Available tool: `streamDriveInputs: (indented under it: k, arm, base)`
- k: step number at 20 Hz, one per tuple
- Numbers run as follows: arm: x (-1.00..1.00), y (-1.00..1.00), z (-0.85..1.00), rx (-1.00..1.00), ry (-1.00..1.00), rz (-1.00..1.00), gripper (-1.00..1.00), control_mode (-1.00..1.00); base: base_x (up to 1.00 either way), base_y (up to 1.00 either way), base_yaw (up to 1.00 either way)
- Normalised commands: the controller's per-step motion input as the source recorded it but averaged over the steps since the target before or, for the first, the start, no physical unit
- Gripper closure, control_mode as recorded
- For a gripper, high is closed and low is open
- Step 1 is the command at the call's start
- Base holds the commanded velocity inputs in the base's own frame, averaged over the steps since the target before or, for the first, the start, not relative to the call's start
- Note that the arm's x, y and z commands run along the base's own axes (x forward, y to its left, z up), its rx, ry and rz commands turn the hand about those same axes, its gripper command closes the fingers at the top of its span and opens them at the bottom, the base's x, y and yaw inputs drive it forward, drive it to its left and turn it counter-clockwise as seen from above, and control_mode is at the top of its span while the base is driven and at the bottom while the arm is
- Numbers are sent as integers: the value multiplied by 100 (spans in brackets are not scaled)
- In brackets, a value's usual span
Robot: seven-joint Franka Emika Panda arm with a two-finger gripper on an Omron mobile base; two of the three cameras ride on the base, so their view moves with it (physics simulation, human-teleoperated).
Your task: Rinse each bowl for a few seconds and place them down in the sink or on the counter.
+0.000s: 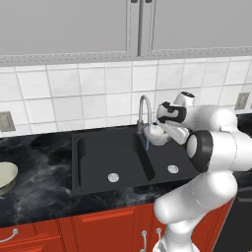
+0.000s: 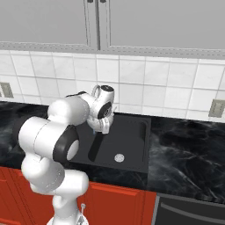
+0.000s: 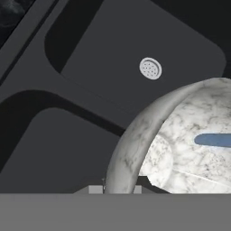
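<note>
My gripper [image 1: 163,130] is shut on the rim of the glossy white-grey bowl [image 1: 156,134], holding it under the spout of the gooseneck faucet [image 1: 143,106] above the black sink [image 1: 98,162]. A thin blue stream of water [image 1: 147,143] runs down beside the bowl. In the hand view the marbled bowl [image 3: 180,149] sits tilted at the lower right with a blue streak of water inside, and a basin drain [image 3: 150,68] lies beyond it. The greenish-cream bowl [image 1: 6,175] rests on the counter [image 1: 44,182] at the far left edge.
The sink has two basins with silver drains [image 1: 113,177] [image 1: 173,169] and a divider between them. Black marble counter [image 2: 189,154] stretches to the right of the sink [image 2: 132,132]. A tiled wall and grey upper cabinets stand behind, with red cabinet fronts [image 1: 98,229] below.
</note>
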Motion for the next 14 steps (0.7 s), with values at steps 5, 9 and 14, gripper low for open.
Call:
streamDriveInputs:
  k: [5, 9, 14]
  arm:
    - [-18, -22, 5, 0, -5, 0, 100, -100]
    - [-17, -22, 5, 0, -3, -3, 100, -100]
    - [-15, -20, 7, 0, -2, -9, 100, -100]
  base:
    - [0, 0, 0]
    - [0, 0, 0]
    - [0, 0, 0]
